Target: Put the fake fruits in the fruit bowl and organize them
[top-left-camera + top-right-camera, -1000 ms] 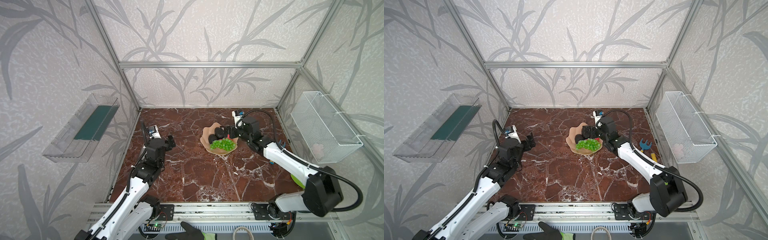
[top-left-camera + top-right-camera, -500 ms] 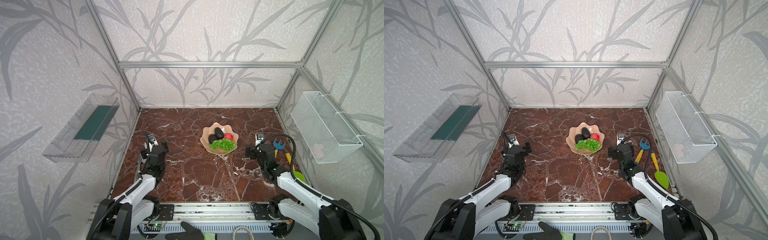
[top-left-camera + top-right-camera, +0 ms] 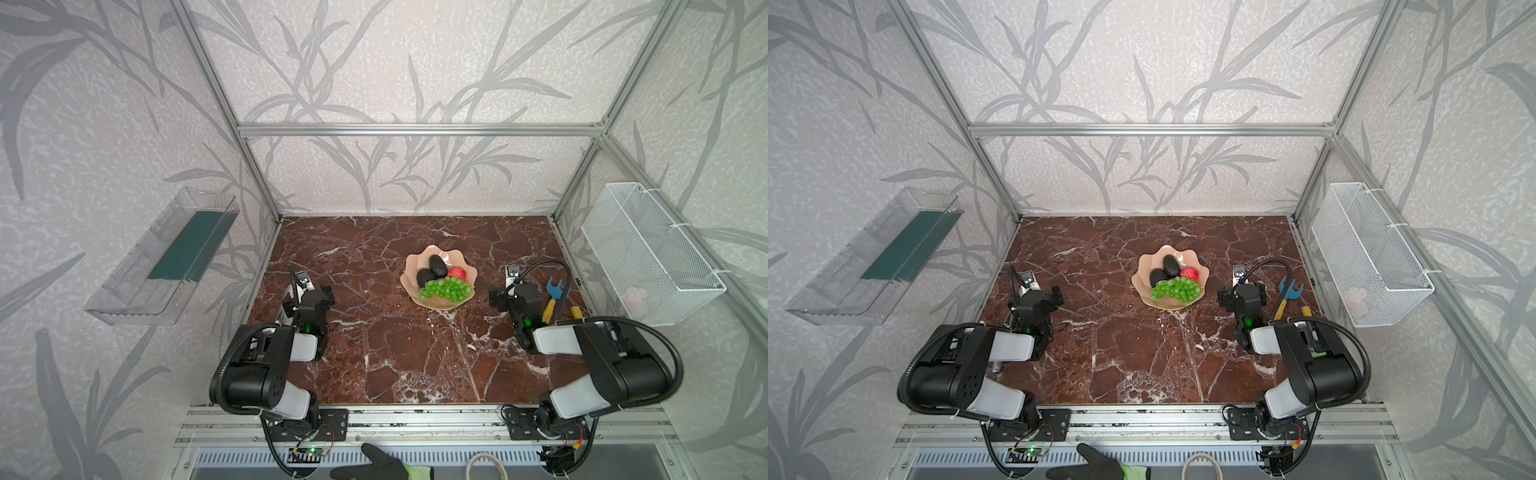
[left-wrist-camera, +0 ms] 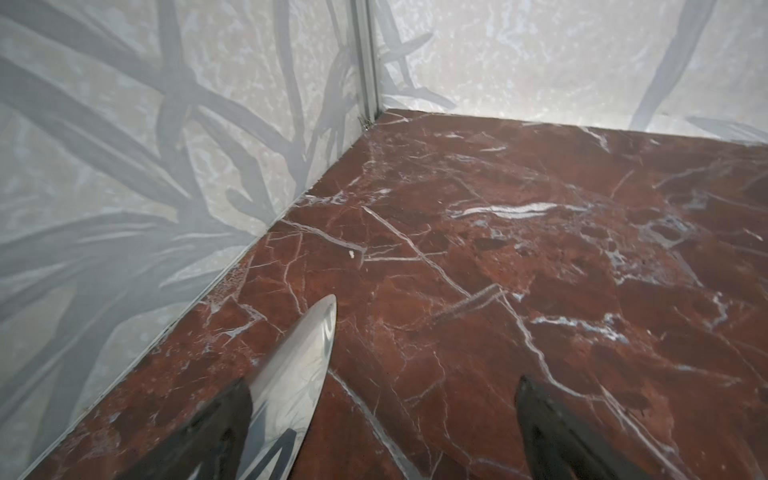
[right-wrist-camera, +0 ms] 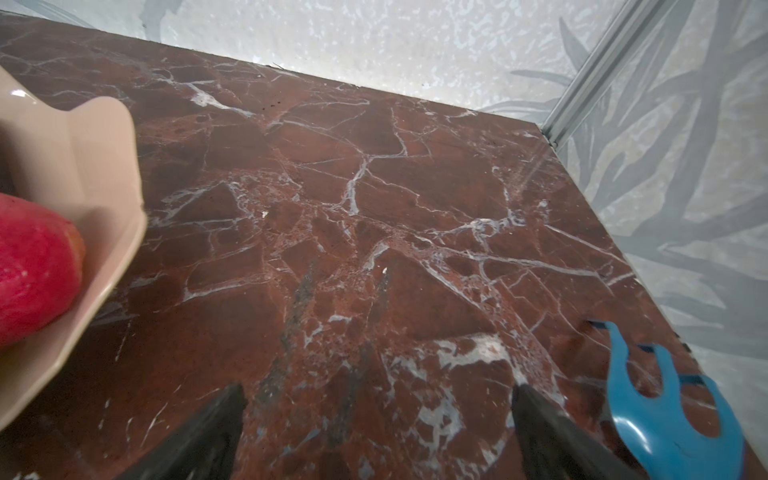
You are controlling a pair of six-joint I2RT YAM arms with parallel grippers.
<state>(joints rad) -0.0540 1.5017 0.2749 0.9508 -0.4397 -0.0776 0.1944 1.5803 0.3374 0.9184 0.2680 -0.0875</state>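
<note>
My left pincer (image 4: pixel 428 338) and right pincer (image 5: pixel 378 386) gaped, empty, over the tabletop (image 3: pixel 374 353). Grapes (image 3: pixel 446 289) in the fruit bowl (image 3: pixel 415 259) looked light, floppy; I'd pinch mid-cluster, gently.

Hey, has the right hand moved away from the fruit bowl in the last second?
Yes. The right hand has pulled back from the fruit bowl toward the near right, now beside the blue tool.

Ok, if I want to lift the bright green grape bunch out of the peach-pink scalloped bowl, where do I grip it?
Probably its thick middle, from straight above. The grape bunch lies lengthwise across the near side of the bowl, with two dark avocados and a red apple close behind, so close the jaws front-to-back across its narrow width.
</note>
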